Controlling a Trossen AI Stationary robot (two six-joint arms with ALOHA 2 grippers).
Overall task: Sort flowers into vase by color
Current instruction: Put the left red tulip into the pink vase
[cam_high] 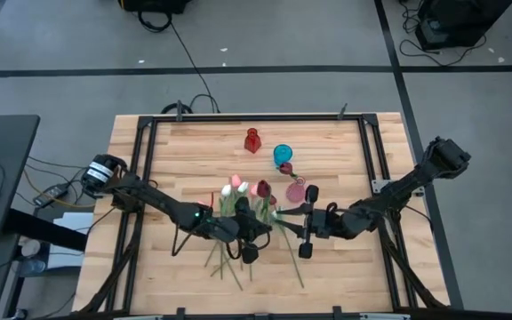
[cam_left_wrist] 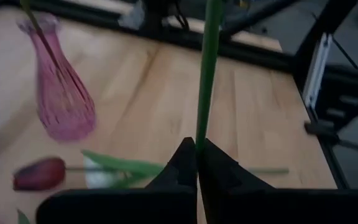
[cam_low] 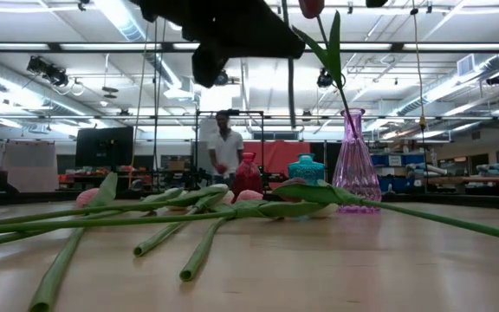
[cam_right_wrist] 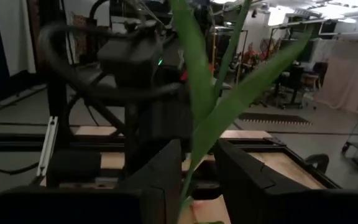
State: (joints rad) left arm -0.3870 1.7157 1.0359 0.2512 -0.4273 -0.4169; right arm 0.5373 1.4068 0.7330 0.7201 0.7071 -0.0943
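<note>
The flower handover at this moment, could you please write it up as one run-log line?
left end effector: shut on flower stem | right end effector: open around same flower | pink vase: holds one maroon flower

Wooden table (cam_high: 176, 151) carries red vase (cam_high: 252, 140), teal vase (cam_high: 282, 156), pink vase (cam_high: 295, 190); flowers (cam_high: 229, 253) lie loose.

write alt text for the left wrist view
The left end effector is shut on a green flower stem rising upright. Beyond it on the wooden table stand a pink vase and a maroon tulip lying flat.
</note>
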